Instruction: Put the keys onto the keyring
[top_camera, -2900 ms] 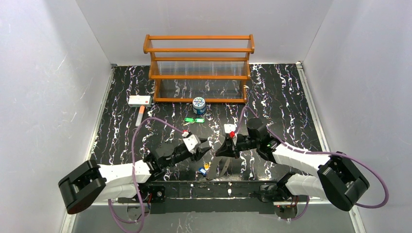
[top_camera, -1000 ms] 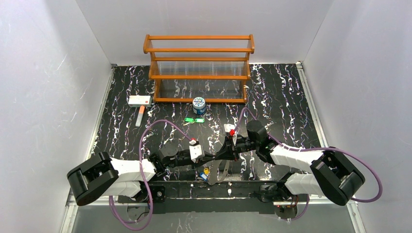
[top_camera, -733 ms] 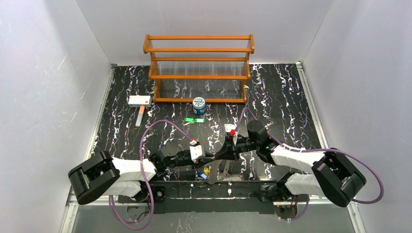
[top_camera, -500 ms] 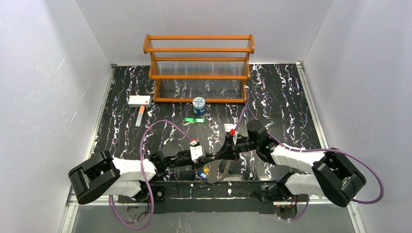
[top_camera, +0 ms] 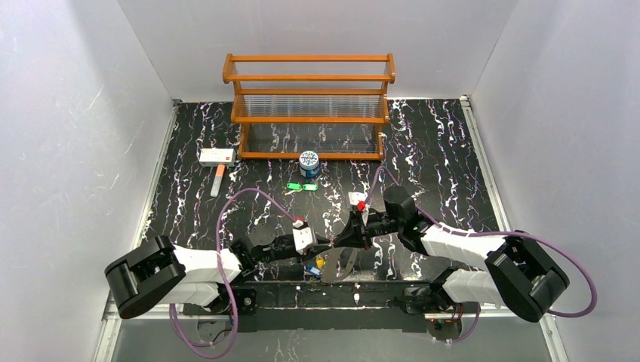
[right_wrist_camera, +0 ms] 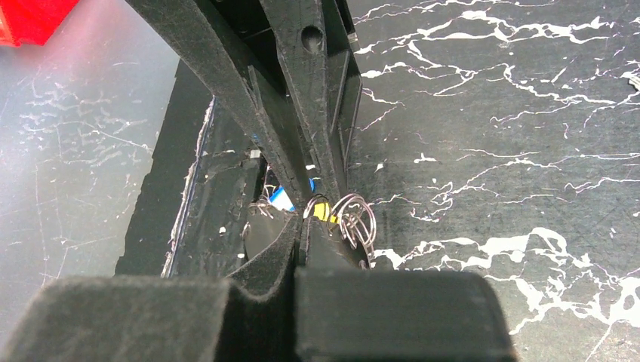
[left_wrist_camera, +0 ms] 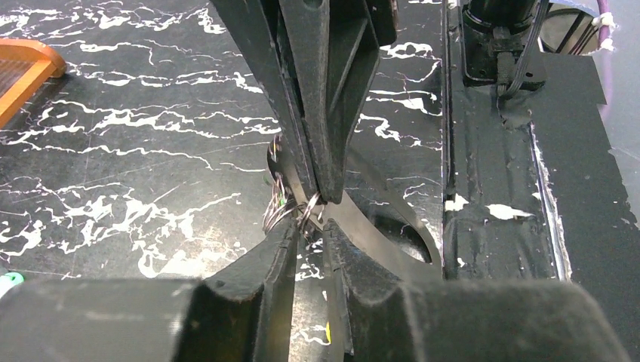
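Plain white walls (top_camera: 68,113) close in at 9, 12 and 3 o'clock around a black surface (top_camera: 438,151) veined with white like marble. An orange wooden rack (top_camera: 309,78) with ribbed clear shelves stands at 12 o'clock. The light is soft and even.

Wooden rack (top_camera: 309,105) at back; can (top_camera: 309,163) before it; white box (top_camera: 217,156), perhaps marker (top_camera: 217,181), left.

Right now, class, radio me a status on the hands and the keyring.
Right hand shut on the keyring. Left hand nearly closed at the wire rings, grip unclear. Two green keys lie loose, away from both hands. No obstruction seen.
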Tool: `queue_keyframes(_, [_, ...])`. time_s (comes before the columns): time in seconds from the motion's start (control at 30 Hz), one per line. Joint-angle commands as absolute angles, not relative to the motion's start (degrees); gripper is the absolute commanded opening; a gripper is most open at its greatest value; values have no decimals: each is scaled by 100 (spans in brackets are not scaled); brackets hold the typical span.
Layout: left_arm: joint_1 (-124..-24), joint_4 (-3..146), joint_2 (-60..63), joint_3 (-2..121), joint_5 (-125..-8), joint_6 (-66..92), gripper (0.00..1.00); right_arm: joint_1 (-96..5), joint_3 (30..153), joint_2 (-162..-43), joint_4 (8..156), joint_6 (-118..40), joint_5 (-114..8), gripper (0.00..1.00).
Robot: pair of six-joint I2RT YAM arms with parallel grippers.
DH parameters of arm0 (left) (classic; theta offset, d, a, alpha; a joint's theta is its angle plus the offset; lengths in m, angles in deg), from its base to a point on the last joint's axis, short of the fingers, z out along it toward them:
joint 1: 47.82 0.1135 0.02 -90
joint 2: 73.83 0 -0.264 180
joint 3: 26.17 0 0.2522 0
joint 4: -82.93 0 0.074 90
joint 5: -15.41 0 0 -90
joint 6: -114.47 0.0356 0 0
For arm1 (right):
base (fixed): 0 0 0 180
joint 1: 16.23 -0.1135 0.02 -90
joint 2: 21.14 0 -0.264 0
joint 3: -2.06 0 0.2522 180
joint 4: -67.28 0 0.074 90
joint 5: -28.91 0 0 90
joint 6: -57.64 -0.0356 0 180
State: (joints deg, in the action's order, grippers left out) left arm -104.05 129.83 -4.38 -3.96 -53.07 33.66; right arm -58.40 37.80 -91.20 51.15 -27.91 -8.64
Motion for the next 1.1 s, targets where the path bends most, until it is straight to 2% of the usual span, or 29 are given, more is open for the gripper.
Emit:
queue_keyframes(0.0, [-10413, 12908, -577, -520, -5503, 3514, 18, -5868, 4026, -8901, 4930, -2804, -701, 1])
queue_keyframes(0.53, [-10415, 12896, -495, -385, -5335, 3634, 7, -5868, 4057, -8915, 4964, -2799, -700, 1])
queue_keyframes(0.7, [-10411, 12905, -537, -329, -5308, 3601, 16, -5872, 4038, -8942, 4973, -2789, -695, 1])
queue_keyframes(1.07, [-10410, 12913, -608, -221, -5226, 3598, 17, -5868, 4052, -8960, 4966, -2792, -686, 1])
